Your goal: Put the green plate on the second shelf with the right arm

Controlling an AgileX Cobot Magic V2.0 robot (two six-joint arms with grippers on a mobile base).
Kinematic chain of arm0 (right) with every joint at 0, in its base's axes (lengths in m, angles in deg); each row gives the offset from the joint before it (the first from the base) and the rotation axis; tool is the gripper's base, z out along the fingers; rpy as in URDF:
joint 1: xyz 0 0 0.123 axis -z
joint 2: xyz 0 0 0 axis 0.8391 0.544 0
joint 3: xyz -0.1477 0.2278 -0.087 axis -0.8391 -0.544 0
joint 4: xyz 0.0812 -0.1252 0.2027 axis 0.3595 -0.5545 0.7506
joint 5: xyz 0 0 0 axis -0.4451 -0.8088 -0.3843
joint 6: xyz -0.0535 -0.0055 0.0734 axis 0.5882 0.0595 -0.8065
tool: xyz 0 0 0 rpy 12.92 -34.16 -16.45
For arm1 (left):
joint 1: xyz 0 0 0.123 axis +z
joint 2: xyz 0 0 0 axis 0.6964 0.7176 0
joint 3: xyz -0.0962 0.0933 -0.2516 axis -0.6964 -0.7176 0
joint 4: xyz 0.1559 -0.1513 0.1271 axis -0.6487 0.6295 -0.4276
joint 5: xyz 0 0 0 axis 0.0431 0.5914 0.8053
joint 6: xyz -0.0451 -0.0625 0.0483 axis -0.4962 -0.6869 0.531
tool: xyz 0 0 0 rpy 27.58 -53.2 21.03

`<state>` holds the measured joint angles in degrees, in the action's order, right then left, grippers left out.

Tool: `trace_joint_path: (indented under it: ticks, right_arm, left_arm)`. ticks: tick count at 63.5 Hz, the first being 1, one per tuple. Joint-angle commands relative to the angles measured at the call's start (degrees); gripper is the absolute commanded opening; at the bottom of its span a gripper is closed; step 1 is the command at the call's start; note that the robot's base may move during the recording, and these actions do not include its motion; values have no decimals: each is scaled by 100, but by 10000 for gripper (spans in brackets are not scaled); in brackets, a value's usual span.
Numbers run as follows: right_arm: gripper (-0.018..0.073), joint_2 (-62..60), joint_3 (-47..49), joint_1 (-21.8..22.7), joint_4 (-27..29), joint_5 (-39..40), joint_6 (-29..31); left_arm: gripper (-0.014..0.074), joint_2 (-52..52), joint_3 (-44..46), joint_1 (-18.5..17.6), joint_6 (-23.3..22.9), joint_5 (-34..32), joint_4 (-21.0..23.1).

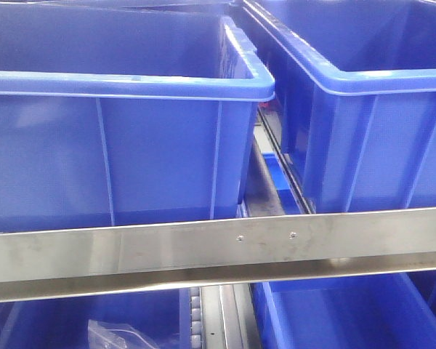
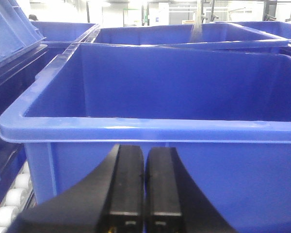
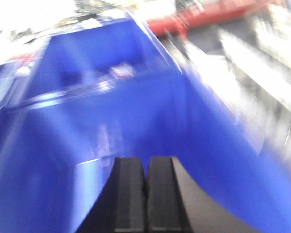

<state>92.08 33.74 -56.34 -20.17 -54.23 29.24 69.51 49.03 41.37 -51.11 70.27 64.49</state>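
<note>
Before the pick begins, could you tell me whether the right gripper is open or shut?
Shut: in the right wrist view, the right gripper has its black fingers pressed together, holding nothing.

Only the grippers of the robot's body are visible, each at the bottom edge of its own wrist camera view. The left gripper point(image 2: 144, 194) has two matte black rectangular fingers point(image 2: 126, 187), flat-faced with slightly rounded upper corners, and a small pale rectangular mark near each base. Black angled supports flare outward below them. The right gripper point(image 3: 146, 196) looks alike: two matte black block-shaped fingers point(image 3: 129, 194) on a flaring black mount, softened by blur.
</note>
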Motion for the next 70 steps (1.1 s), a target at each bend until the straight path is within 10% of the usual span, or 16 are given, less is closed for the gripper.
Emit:
trace_joint_path:
  ticks: [1, 55, 70]
  right_arm:
    - [48, -679, 211, 46, -396, -285, 350]
    - [48, -2374, 82, -203, -691, -1770, 339]
    - [48, -4019, -1254, -203, -763, -1759, -766]
  left_arm:
    - [130, -90, -227, -2, -14, -463, 42]
    - [130, -90, -227, -2, -14, -463, 42]
    - [130, -90, -227, -2, -14, -463, 42]
